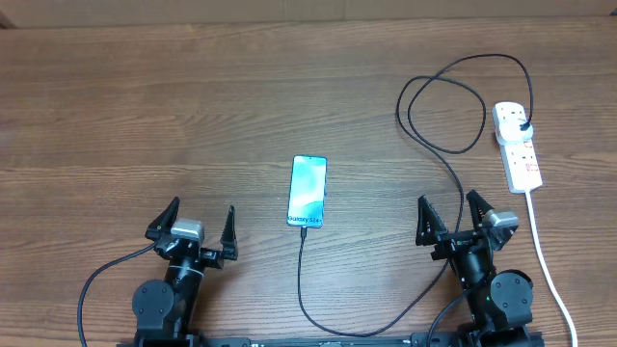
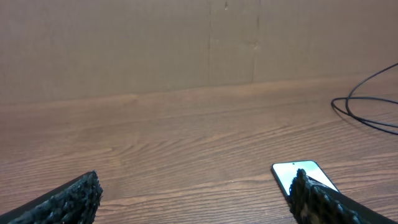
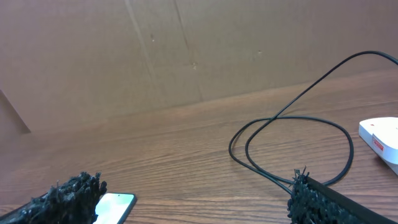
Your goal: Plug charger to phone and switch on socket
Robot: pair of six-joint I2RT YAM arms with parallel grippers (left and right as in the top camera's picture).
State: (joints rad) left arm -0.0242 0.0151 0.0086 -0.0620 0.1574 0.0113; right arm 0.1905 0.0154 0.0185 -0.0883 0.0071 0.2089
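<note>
On the wooden table [image 1: 193, 116], both jaws gape wide, empty; the charger [image 1: 300, 270] apparently meets the phone [image 1: 308, 191].

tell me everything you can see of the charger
The charger is a long, thin black cable lying slack on the wooden table. One end meets the near short edge of the lit phone, apparently plugged in. It curves toward the robot, runs past the right gripper, forms a loose loop and ends in a black plug seated in the white power strip. No gripper holds it.
</note>
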